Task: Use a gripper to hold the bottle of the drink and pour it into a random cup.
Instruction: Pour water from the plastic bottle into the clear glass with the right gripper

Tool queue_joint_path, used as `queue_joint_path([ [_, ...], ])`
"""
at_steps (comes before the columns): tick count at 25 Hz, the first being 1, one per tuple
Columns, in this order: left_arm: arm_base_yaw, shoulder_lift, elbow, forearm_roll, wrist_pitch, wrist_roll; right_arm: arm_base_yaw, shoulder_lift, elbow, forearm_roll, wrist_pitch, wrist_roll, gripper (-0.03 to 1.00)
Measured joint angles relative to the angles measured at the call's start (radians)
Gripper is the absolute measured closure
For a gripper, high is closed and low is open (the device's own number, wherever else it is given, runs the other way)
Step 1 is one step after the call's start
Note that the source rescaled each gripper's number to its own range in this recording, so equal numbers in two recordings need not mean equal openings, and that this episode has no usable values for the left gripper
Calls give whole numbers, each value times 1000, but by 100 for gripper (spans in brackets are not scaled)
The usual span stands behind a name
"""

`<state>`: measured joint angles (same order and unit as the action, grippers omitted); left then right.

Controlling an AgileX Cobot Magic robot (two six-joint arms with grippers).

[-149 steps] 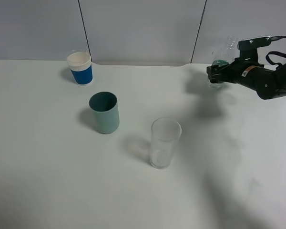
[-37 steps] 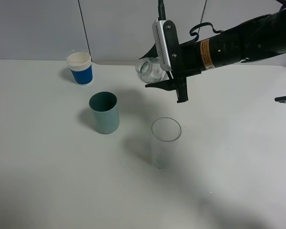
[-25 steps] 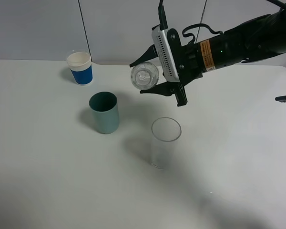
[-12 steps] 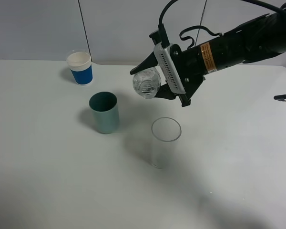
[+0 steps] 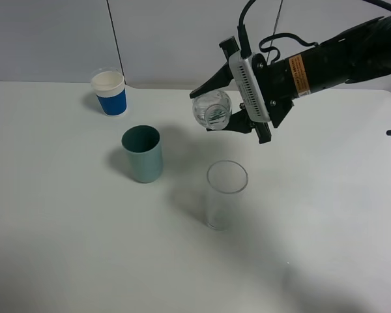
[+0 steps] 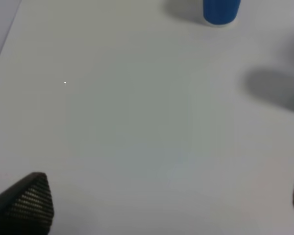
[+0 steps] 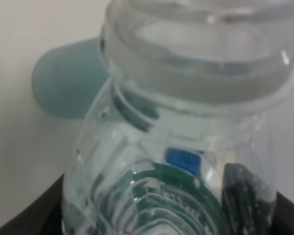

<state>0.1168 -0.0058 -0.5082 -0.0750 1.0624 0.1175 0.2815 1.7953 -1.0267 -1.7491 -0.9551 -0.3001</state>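
Note:
My right gripper (image 5: 229,107) is shut on the clear drink bottle (image 5: 212,109) and holds it tipped on its side in the air, above and just behind the tall clear glass cup (image 5: 225,193). In the right wrist view the bottle (image 7: 186,147) fills the picture, its green label (image 7: 176,205) and open neck showing. The glass cup stands upright near the table's middle. My left gripper is out of the exterior high view; in the left wrist view only its dark fingertips (image 6: 27,200) show at the frame corners, wide apart over bare table.
An opaque teal cup (image 5: 143,153) stands left of the glass cup and shows behind the bottle in the right wrist view (image 7: 68,81). A blue-and-white paper cup (image 5: 109,92) stands at the back left, also in the left wrist view (image 6: 220,11). The white table (image 5: 85,248) meets a wall behind.
My right gripper brought the bottle from the far right to above the cups, tipped it over, and in the last half second shifted it slightly right.

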Motion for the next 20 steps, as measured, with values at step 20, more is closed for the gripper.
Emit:
queue_joint_path([
  [20, 0, 0, 0, 0, 0, 0, -10, 0, 0, 0, 0, -218, 94],
])
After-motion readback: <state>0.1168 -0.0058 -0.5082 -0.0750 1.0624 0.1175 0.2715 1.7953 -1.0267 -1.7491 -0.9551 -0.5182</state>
